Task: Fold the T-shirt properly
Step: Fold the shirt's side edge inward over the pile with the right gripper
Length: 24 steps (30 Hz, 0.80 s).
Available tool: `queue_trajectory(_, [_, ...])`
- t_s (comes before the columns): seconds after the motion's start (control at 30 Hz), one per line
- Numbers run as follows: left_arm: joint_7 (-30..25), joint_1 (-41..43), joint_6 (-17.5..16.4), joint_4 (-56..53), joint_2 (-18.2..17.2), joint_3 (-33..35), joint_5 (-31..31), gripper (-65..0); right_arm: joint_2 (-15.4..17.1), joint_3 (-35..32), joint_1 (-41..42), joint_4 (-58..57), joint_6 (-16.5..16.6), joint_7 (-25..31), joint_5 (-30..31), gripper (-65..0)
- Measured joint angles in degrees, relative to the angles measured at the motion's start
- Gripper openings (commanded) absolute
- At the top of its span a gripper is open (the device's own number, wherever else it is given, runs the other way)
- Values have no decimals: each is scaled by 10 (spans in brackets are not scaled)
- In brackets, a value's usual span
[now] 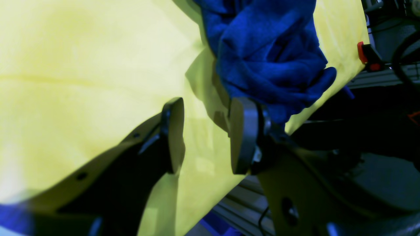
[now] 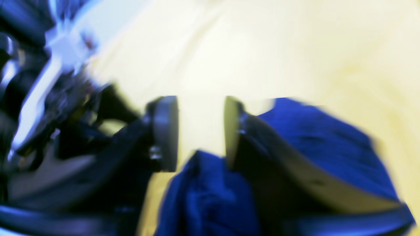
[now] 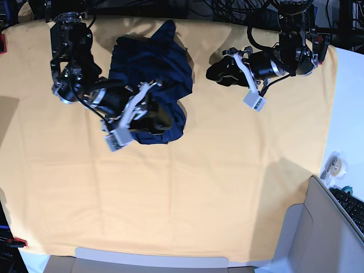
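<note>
The T-shirt [image 3: 151, 74] lies bunched in a dark navy heap on the yellow-orange cloth, at the back left of the base view. My right gripper [image 3: 162, 118] hovers over the heap's near edge. In the blurred right wrist view my right gripper [image 2: 200, 131] is open, with pale cloth showing in the gap and the T-shirt [image 2: 210, 196] just beneath and beside the fingers. My left gripper [image 3: 219, 71] sits to the right of the heap, apart from it. In the left wrist view my left gripper [image 1: 206, 134] is open and empty, with the crumpled T-shirt [image 1: 269, 52] just beyond its right finger.
The yellow-orange cloth [image 3: 187, 193] covers most of the table. Red clamps [image 3: 17, 242] hold it at the edges, one clamp [image 1: 362, 52] near the right arm. A grey box [image 3: 318, 227], a tape roll [image 3: 335, 165] and a keyboard [image 3: 354, 206] sit at the right.
</note>
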Motion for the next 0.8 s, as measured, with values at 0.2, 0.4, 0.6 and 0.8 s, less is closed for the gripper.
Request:
queue_trajectory(0.2, [2,1,0,0,0,0,2,-432,-1,97,-93,0,-122,17,21,-650])
queue_trajectory(0.4, [0,0,0,0,0,0,0,-432,-23,74,-120,-2,-216,15,-77,-650])
queue_trajectory(0.6, [1,0,0,0,0,0,1,-432,-50,-1,-102,-2,-255,-26,-141,-650])
queue_trajectory(0.8, [1,0,0,0,-1,0,3,-432,-74,-106,-47,-41,-250,-34,-140,-650])
